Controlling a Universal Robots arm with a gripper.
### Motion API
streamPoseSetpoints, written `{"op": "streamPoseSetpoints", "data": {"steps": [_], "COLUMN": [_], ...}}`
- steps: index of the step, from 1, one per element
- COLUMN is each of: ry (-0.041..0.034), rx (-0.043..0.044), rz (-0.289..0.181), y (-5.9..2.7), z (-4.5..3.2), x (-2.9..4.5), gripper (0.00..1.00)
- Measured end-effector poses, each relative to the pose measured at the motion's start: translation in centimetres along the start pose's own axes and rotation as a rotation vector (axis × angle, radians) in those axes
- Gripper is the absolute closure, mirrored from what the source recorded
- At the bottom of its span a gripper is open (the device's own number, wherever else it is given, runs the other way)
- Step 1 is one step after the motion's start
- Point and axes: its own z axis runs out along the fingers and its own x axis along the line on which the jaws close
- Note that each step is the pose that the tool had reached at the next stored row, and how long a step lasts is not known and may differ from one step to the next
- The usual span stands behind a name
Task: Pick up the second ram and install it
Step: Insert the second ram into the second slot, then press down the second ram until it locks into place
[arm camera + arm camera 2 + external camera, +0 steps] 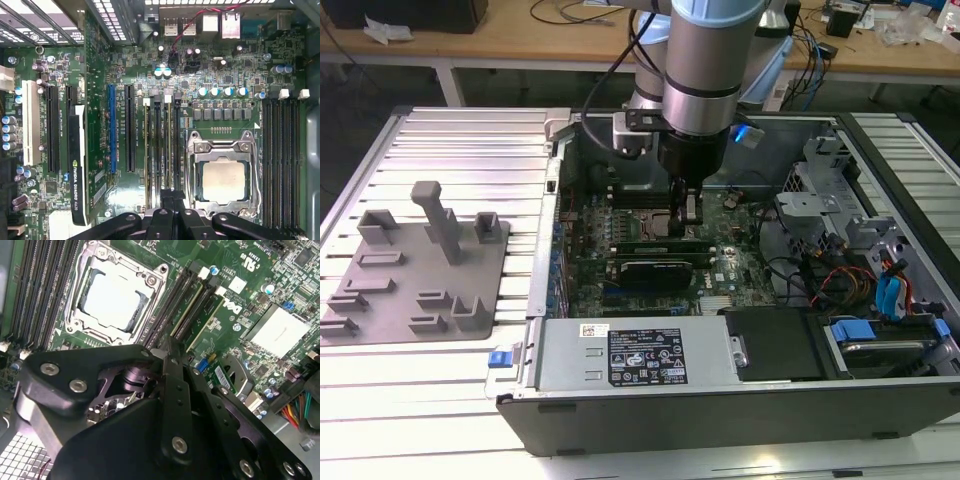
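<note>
tool (172,352) over slots (161,150) (fingertips hidden)

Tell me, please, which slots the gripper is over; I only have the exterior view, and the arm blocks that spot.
Observer: In the first wrist view the gripper is over the bank of memory slots between the processor socket and the long black slot.
Operator: Is the socket covered?
Observer: No, it carries no cooler; the processor's bare metal lid shows in both wrist views.
Operator: Can you see the second ram seated?
Observer: I cannot tell; the gripper's body hides the near end of that bank. The four slots on the socket's other side look empty.
</note>
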Motion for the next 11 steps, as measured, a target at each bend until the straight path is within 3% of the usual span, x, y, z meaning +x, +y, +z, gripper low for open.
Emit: {"op": "streamPoseSetpoints", "data": {"steps": [3,11], "ry": [0.0,-0.0001], "rx": [0.0,0.0001], "rz": [0.0,0.0], "y": [0.4,0.4], "z": [0.07,0.16], "x": [-0.07,-0.08], "gripper": [0.92,0.92]}}
